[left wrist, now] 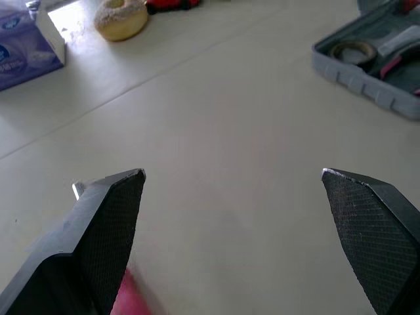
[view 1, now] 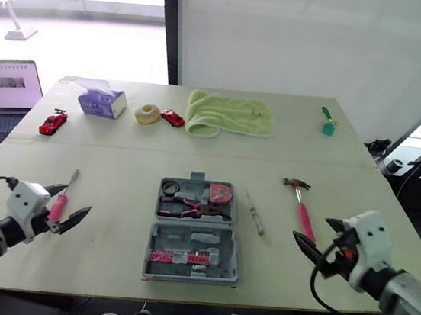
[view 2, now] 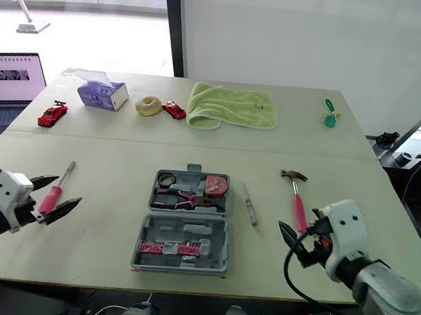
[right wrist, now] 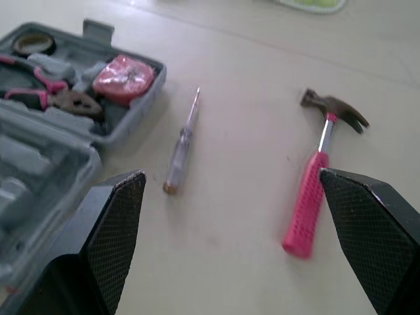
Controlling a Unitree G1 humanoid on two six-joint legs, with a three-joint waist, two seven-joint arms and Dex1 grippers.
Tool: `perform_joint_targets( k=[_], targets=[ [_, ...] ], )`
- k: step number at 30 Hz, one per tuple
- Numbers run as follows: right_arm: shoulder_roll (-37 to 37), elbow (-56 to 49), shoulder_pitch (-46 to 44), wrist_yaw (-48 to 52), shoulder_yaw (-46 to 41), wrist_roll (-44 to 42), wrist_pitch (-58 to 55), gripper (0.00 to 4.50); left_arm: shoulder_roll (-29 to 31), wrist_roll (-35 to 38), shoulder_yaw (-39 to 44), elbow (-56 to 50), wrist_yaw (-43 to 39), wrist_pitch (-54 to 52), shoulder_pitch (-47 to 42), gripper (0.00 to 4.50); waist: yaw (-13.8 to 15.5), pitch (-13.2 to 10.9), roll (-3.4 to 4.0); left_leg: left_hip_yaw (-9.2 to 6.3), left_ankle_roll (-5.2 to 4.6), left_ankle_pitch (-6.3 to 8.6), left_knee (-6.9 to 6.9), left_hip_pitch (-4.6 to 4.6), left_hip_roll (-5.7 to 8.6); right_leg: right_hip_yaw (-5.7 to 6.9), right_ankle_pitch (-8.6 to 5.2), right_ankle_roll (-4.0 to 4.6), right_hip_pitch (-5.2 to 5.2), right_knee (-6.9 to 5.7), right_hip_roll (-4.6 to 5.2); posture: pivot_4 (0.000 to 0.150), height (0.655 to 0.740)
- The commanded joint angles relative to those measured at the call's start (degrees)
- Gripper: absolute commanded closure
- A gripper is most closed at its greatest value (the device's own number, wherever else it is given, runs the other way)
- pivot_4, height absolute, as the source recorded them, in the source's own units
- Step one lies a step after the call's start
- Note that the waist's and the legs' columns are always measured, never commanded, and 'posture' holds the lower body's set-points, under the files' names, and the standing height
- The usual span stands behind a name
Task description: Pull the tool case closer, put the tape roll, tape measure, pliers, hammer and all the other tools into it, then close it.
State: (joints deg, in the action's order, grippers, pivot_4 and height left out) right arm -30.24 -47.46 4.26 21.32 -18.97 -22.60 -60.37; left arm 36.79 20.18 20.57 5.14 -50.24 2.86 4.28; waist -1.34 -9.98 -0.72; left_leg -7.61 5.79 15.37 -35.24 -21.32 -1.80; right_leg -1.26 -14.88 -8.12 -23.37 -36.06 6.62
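Fingers are standing apart on left gripper (left wrist: 232,172) and right gripper (right wrist: 231,173). Tool case (view 1: 219,239) is lying open mid-table (view 1: 116,177), part-filled. Loading seems underway; the hammer (right wrist: 308,203) beside the right gripper likely needs reaching, then clamping.

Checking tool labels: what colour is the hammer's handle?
The hammer has a pink handle; clearest in the right wrist view.

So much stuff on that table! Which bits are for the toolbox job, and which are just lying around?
Job: tool case, hammer, clear screwdriver, pink screwdriver.
Lying about: tissue box, green towel, red toy cars, laptop.
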Motion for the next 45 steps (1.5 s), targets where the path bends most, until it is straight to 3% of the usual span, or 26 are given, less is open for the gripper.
perform_joint_targets(
  k=[1, 7, 25, 28, 35, 39, 45],
  targets=[
    [4.9, 2.4, -5.6, -10.0, 9.9, 4.7, -5.2, 0.05, 1.6, 6.3, -4.8, -10.0, -8.4, -4.1, 1.7, 0.00, 0.3, 0.0, 0.04, -0.01, 0.00, 0.00, 0.01, 0.02, -0.01, 0.02, -0.03, 0.06, -0.01, -0.03, -0.02, 0.150, 0.7400],
    [12.9, 11.2, -14.2, -18.3, 20.1, 10.1, -7.1, 0.05, 3.3, 8.4, -9.7, -16.5, -14.5, -7.1, 2.1, 0.00, 0.2, 0.0, 0.18, -0.01, -0.01, 0.00, 0.01, 0.00, -0.01, 0.01, -0.12, 0.25, -0.06, -0.06, -0.02, 0.150, 0.7400],
    [18.9, 39.2, -24.4, -19.1, 23.8, 16.7, 5.1, 0.05, 2.4, 5.4, -11.4, -15.7, -14.9, -3.8, 2.5, 0.00, -0.6, -0.1, 0.25, -0.02, -0.02, 0.00, 0.06, -0.02, -0.01, 0.01, -0.05, 0.14, -0.11, -0.07, -0.04, 0.150, 0.7400],
    [19.3, 42.2, -25.3, -19.1, 23.1, 16.7, 5.0, 0.87, 2.0, 4.9, -11.6, -14.5, -15.2, -2.1, 3.1, 0.00, -1.0, -0.1, 0.25, -0.02, -0.03, 0.00, 0.06, -0.04, -0.01, 0.01, -0.04, 0.12, -0.12, -0.06, -0.04, 0.150, 0.7400],
    [20.0, 41.6, -24.4, -18.4, 21.5, 15.8, 4.0, 4.43, 1.5, 4.2, -12.4, -13.7, -15.0, -1.1, 3.0, 0.00, -1.1, -0.1, 0.25, -0.02, -0.03, 0.00, 0.06, -0.02, -0.01, 0.01, 0.00, 0.04, -0.11, -0.06, -0.04, 0.150, 0.7400],
    [20.3, 36.1, -22.4, -19.4, 21.3, 16.1, 2.5, 4.49, 1.7, 4.0, -12.7, -13.6, -14.8, -1.3, 2.7, 0.00, -1.0, -0.1, 0.25, -0.03, -0.03, 0.00, 0.08, -0.02, -0.01, 0.01, 0.00, 0.04, -0.11, -0.06, -0.04, 0.150, 0.7400],
    [21.6, 8.8, -6.5, -23.1, 21.6, 16.4, -6.7, 4.49, 1.9, 4.7, -13.3, -14.3, -14.7, -2.9, 1.3, 0.00, -1.0, -0.1, 0.28, -0.05, -0.03, 0.01, 0.10, -0.08, -0.01, 0.01, -0.01, 0.03, -0.16, -0.05, -0.04, 0.150, 0.7400]
  ],
)
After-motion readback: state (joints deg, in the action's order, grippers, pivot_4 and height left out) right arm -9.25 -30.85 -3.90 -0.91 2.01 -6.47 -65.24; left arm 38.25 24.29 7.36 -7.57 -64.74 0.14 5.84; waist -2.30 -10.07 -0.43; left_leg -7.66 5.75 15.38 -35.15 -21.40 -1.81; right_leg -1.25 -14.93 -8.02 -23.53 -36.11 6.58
